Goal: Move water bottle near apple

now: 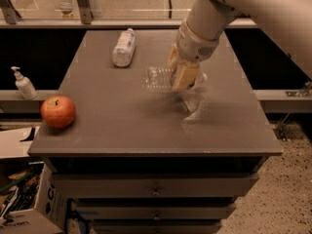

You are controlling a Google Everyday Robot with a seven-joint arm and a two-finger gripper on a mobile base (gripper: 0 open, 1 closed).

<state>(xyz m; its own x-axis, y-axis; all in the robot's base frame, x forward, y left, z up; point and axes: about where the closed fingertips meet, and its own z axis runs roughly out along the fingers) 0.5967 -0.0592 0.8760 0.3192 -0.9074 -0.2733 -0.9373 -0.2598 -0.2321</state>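
The water bottle (pixel 157 78), clear ribbed plastic, lies sideways in the air above the middle of the table (pixel 122 130), its right end hidden in my gripper. My gripper (pixel 184 76) is shut on the water bottle and holds it just above the tabletop, right of centre. The apple (pixel 58 111), round and red-orange with a dark stem, sits at the table's front left corner, well to the left of the bottle.
A stubbier whitish bottle (pixel 124 47) with a white-blue label lies at the table's back left. A small white pump dispenser (pixel 23 83) stands on a ledge left of the table. Cardboard boxes (pixel 19 199) sit on the floor at lower left.
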